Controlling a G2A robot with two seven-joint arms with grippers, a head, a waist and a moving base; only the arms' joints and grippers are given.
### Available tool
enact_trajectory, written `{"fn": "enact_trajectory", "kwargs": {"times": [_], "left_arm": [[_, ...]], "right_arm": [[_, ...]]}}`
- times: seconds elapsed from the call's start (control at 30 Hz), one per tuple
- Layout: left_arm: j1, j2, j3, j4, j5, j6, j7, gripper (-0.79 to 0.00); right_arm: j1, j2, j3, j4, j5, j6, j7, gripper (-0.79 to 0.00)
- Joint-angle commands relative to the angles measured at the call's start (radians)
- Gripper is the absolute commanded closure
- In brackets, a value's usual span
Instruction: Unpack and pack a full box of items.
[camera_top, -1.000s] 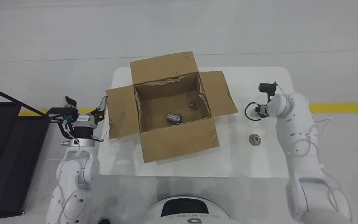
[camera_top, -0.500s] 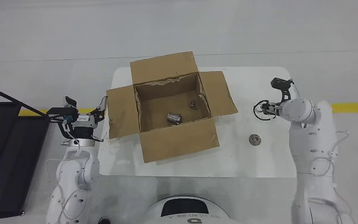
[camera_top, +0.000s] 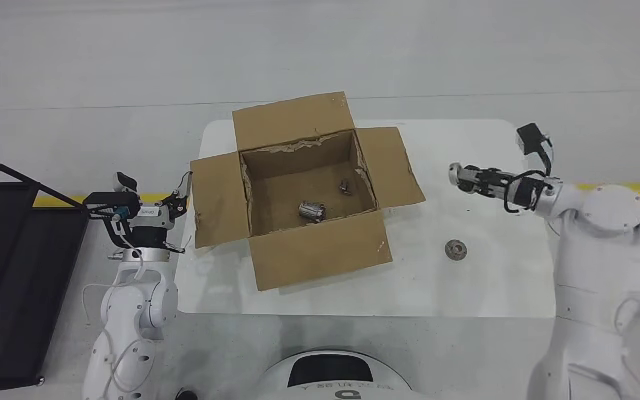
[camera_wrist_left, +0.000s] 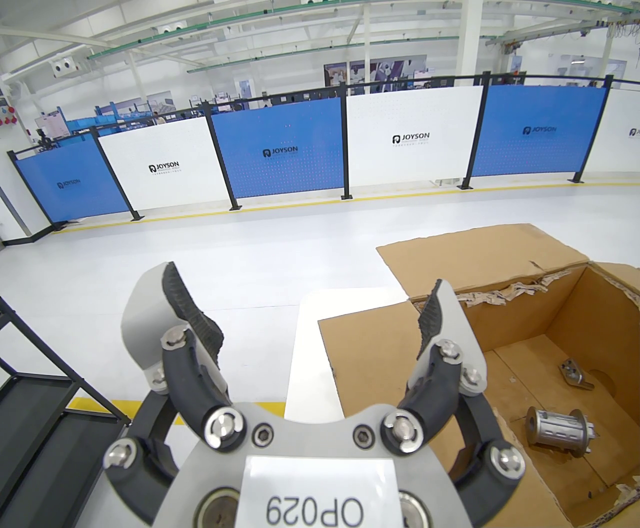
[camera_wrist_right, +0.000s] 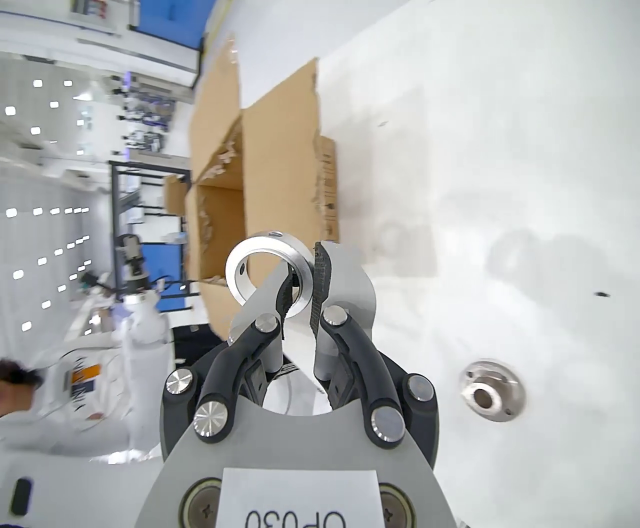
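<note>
On the right gripper (camera_wrist_right: 300, 295), fingers (camera_wrist_right: 345, 280) clamp the metal ring (camera_wrist_right: 280, 242) by its rim, seemingly one finger inside; left gripper (camera_wrist_left: 305, 280) fingers stand apart beside the cardboard box (camera_wrist_left: 480, 255).

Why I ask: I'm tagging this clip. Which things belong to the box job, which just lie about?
Job: open brown cardboard box; ribbed metal cylinder and small metal bracket inside it; silver metal ring in the right gripper; round flanged metal disc on the white table.
About: black metal rack; blue and white fence panels.
</note>
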Motion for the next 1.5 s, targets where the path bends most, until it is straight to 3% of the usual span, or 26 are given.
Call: {"fn": "enact_trajectory", "kwargs": {"times": [0.0,0.3,0.37,0.47,0.53,0.67,0.83,1.03,1.17,1.27,1.47], "left_arm": [[0.0,0.0,0.0,0.0,0.0,0.0,0.0,-0.785],[0.0,0.0,0.0,0.0,0.0,0.0,0.0,-0.785],[0.0,0.0,0.0,0.0,0.0,0.0,0.0,-0.785],[0.0,0.0,0.0,0.0,0.0,0.0,0.0,-0.785],[0.0,0.0,0.0,0.0,0.0,0.0,0.0,-0.785],[0.0,0.0,0.0,0.0,0.0,0.0,0.0,-0.785],[0.0,0.0,0.0,0.0,0.0,0.0,0.0,-0.785],[0.0,0.0,0.0,0.0,0.0,0.0,0.0,-0.785],[0.0,0.0,0.0,0.0,0.0,0.0,0.0,-0.785],[0.0,0.0,0.0,0.0,0.0,0.0,0.0,-0.785],[0.0,0.0,0.0,0.0,0.0,0.0,0.0,-0.785]], "right_arm": [[0.005,0.004,0.006,0.012,0.012,0.019,0.003,0.0],[0.004,0.004,0.007,0.006,0.011,0.017,-0.007,0.0],[-0.023,0.006,-0.005,-0.082,-0.025,0.01,-0.062,0.0],[-0.019,0.003,-0.109,-0.196,-0.069,0.037,-0.07,0.0],[0.042,-0.002,-0.209,-0.193,-0.072,0.074,-0.069,0.0],[0.206,-0.021,-0.428,-0.097,-0.044,0.103,-0.033,0.0],[0.375,-0.059,-0.69,0.05,-0.139,0.154,-0.129,0.0],[0.507,-0.122,-0.954,0.215,-0.189,0.147,-0.204,0.0],[0.556,-0.169,-1.091,0.32,-0.184,0.118,-0.242,0.0],[0.585,-0.201,-1.177,0.381,-0.255,0.11,-0.342,0.0],[0.622,-0.256,-1.261,0.514,-0.287,0.108,-0.495,0.0]]}}
